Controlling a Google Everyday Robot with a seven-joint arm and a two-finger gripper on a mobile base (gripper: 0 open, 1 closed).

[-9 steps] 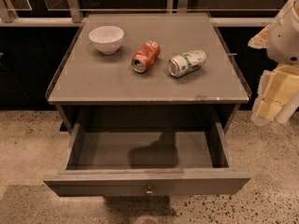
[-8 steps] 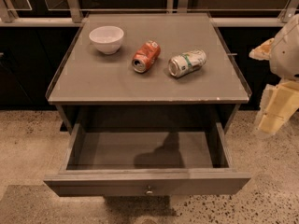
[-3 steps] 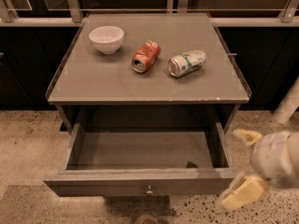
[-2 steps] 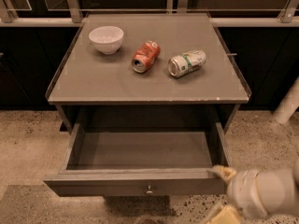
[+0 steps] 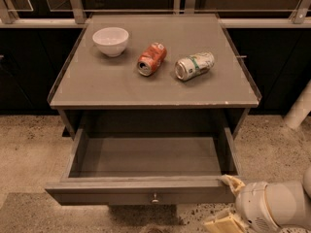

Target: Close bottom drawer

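Observation:
The bottom drawer (image 5: 146, 191) is a grey wooden drawer under the table top, pulled far out toward me, and its inside looks empty. Its flat front has one small round metal knob (image 5: 155, 197) at the centre. My gripper (image 5: 228, 203) is at the lower right, at the right end of the drawer front. It is open and holds nothing. Its upper cream fingertip (image 5: 233, 182) is at the top right corner of the front, and the lower fingertip (image 5: 222, 223) is below the front. No other drawer fronts show.
On the grey table top (image 5: 97, 89) stand a white bowl (image 5: 111, 40), an orange can (image 5: 151, 58) on its side and a silver-green can (image 5: 194, 65) on its side. Dark cabinets run behind. A white post (image 5: 299, 108) stands at the right on the speckled floor.
My gripper has come down from beside the table's right edge to the right front corner of the drawer. The drawer stands as far out as before.

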